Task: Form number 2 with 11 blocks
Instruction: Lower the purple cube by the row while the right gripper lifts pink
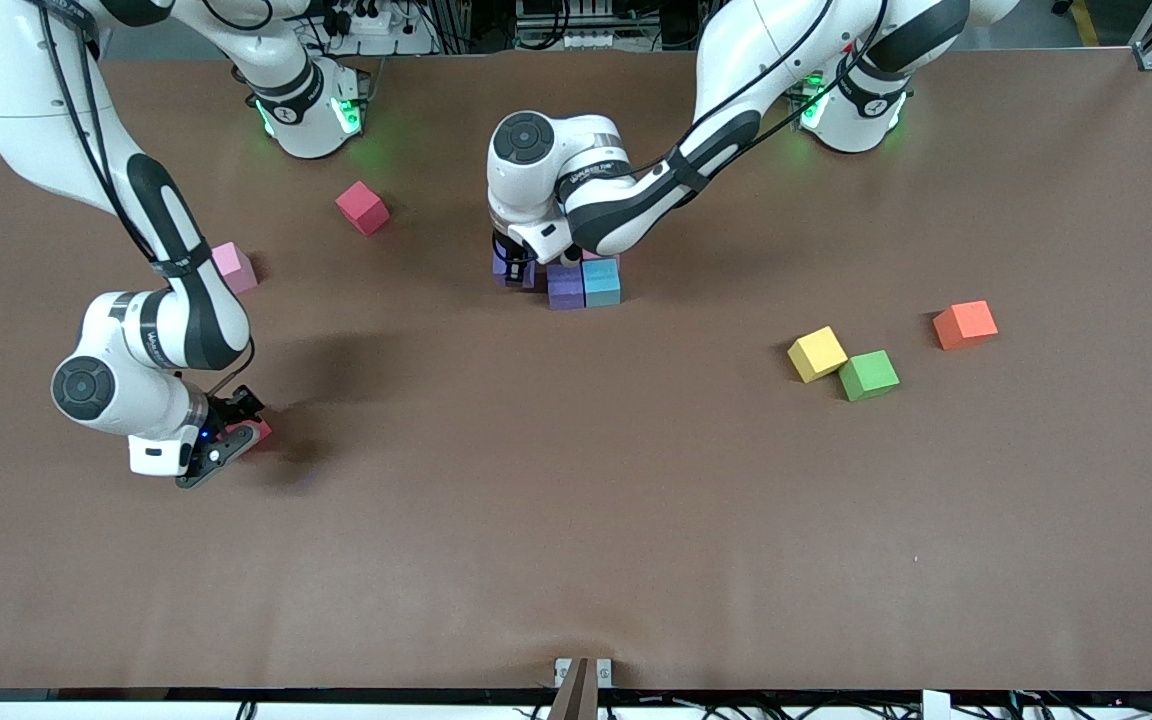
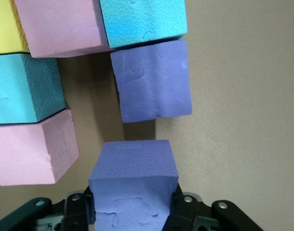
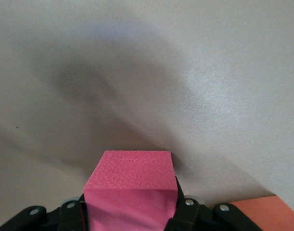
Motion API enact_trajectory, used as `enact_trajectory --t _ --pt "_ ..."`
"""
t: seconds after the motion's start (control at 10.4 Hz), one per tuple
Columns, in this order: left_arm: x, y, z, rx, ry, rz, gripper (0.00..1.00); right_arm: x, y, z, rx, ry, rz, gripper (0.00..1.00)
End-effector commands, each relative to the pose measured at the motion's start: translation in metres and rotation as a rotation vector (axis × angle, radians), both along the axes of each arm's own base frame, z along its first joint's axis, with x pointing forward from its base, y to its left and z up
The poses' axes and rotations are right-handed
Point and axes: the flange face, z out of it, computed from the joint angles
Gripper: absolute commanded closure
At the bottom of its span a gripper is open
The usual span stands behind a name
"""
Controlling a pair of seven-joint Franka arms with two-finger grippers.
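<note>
Both grippers hold blocks.
My left gripper clamps a purple block beside the 2; right gripper clamps a red one.

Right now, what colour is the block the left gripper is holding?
Purple. The left gripper is shut on a purple block, seen best in the left wrist view.

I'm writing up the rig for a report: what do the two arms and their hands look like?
Both arms are glossy white with rounded shells, black bands at the joints and dark round joint caps. Black cables run along them, and the bases glow green. The left hand and right hand are black, with silver screws showing.
</note>
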Motion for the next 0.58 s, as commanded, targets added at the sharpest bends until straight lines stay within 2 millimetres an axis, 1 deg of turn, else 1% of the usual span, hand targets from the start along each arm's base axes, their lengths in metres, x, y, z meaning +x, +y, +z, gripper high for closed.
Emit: enact_trajectory --t 0.0,0.1,0.29,0.38,0.48 --pt "-0.006 0.010 -0.008 -0.003 -0.019 0.189 0.74 0.008 0.013 0.023 0.007 -0.018 0.012 1.00" --pt "-0.004 0.010 -0.011 -0.020 -0.019 0.200 0.74 0.009 0.018 0.025 0.008 -0.014 0.011 1.00" --pt "0.004 0.013 -0.011 -0.039 -0.026 0.214 0.74 0.008 0.034 0.030 0.005 -0.008 -0.018 1.00" --pt "0.004 0.014 -0.014 -0.041 -0.024 0.215 0.74 0.008 0.045 0.031 0.002 -0.006 -0.041 1.00" --pt "0.001 0.014 -0.017 -0.035 -0.022 0.208 0.74 0.008 0.061 0.036 -0.001 -0.011 -0.068 1.00"
